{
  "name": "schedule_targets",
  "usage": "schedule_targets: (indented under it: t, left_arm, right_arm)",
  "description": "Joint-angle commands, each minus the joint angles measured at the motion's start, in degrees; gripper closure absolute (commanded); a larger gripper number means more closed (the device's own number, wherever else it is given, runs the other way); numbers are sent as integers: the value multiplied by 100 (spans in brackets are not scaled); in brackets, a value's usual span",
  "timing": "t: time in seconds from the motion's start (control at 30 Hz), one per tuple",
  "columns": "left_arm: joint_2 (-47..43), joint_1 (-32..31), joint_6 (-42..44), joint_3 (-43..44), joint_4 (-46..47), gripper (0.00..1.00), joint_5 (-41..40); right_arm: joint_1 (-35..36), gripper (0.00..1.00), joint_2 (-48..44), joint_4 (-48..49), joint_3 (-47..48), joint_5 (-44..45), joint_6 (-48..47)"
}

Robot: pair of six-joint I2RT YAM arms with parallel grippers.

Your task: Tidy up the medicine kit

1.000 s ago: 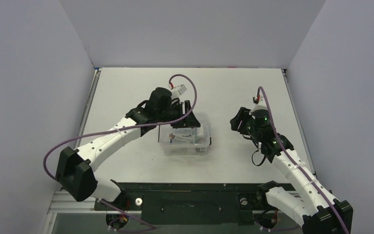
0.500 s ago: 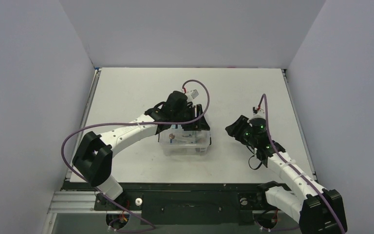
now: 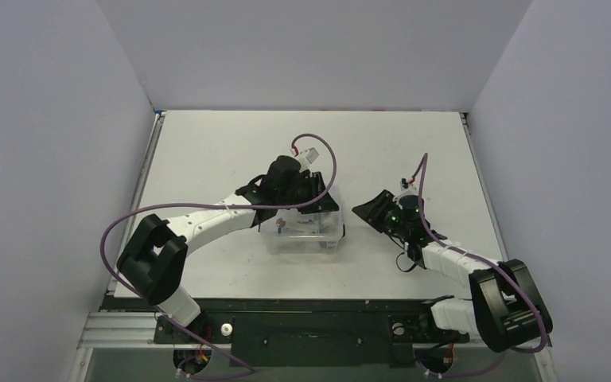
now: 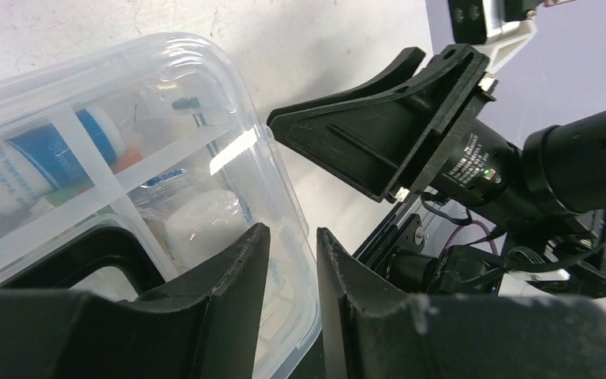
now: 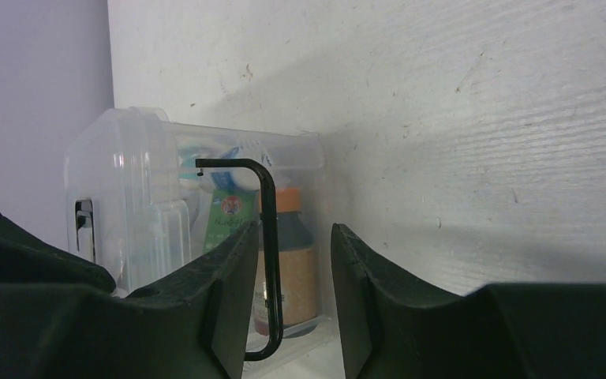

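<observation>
Now: clear rounded plastic medicine kit; left gripper astride rim, grip unclear; right gripper agape.

Top view overhead, facing down; wrist views close, low; all share medicine kit.

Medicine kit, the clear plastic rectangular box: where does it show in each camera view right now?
Top external: the clear plastic rectangular medicine kit sits mid-table, under the left arm's wrist.
Left wrist: the kit fills the left half.
Right wrist: the kit stands left of centre, side-on.
Shared landmark: the white table around the kit.
</observation>
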Motion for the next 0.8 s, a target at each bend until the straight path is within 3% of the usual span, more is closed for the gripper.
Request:
schedule_targets:
  t: [0.0, 0.37, 0.77]
  left_arm:
    - [-19, 106, 15, -575, -256, 74, -164]
    - [-150, 201, -87, -1104, -13, 81, -81]
    - [-188, 263, -104, -1215, 62, 82, -19]
  right_arm:
    - [41, 65, 366, 1281, -100, -258, 342]
    - [214, 67, 1227, 2629, -372, -443, 889]
    - [484, 69, 1783, 3369, -406, -591, 1202]
